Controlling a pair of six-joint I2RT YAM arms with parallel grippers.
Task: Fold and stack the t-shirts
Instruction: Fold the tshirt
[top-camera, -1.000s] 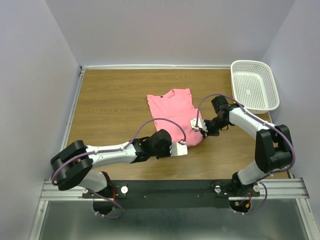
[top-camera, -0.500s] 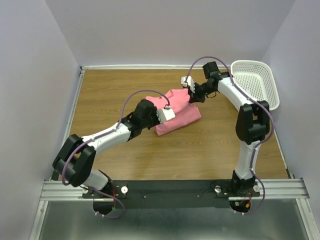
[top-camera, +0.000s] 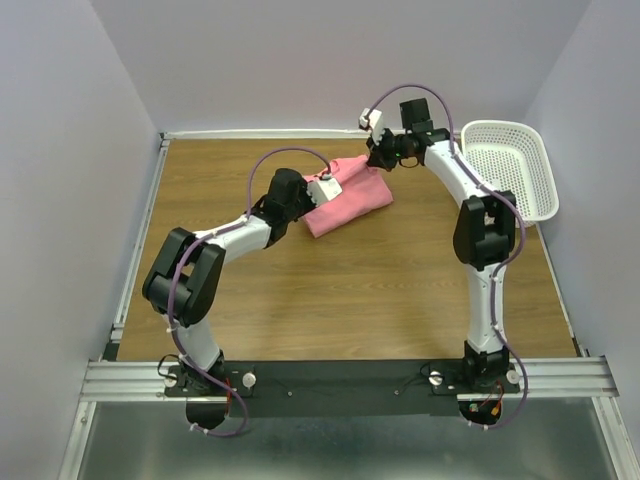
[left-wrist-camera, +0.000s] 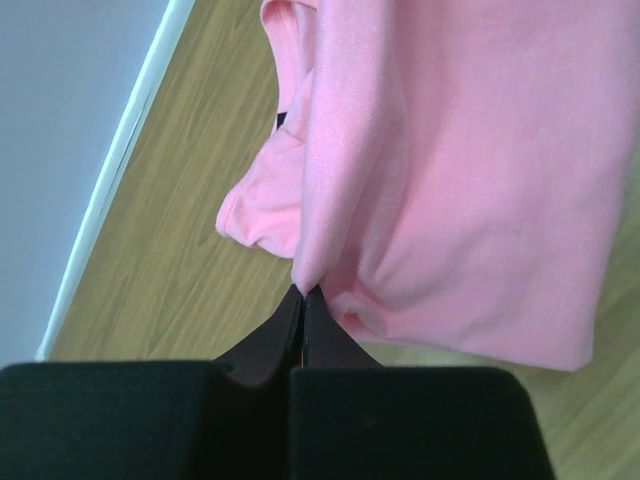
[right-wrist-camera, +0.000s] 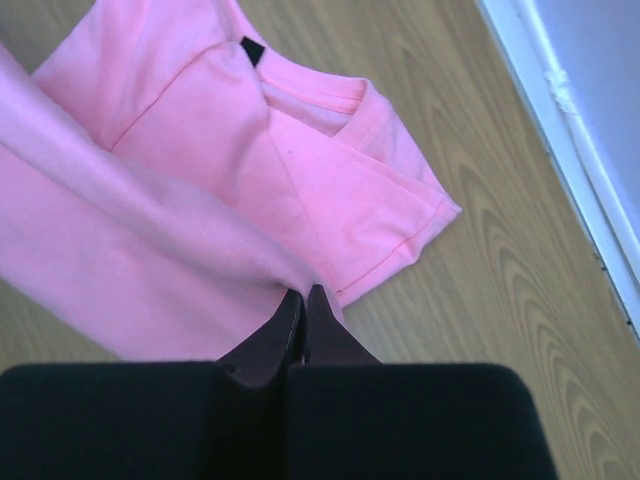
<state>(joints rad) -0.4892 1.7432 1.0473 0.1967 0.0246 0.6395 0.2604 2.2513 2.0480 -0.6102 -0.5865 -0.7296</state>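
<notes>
**A:** How do the jaws of the left gripper (left-wrist-camera: 303, 292) stand?

**B:** Pressed together, with only a thin seam between the black fingers. They pinch a bunched edge of the salmon-pink t-shirt (left-wrist-camera: 450, 180), and the cloth puckers to a point right at the tips.

**A:** And the right gripper (right-wrist-camera: 303, 293)?

**B:** The same: fingers closed tight on a fold of the shirt. From its wrist camera, that fold runs up to the tips. Past it, a layer lies flat on the wood, showing the neck opening (right-wrist-camera: 300, 100) and one short sleeve (right-wrist-camera: 390, 215).

**A:** Where does the shirt sit overall?

**B:** Toward the far side of the tabletop (top-camera: 300, 290), a little right of the middle. From above it looks doubled over into a compact slab. The left gripper is at its left edge and the right gripper at its far right corner, both arms stretched well forward.

**A:** Anything else near it?

**B:** A white perforated basket (top-camera: 510, 170) in the far right corner. It is apart from the shirt, with the right arm between them.
</notes>
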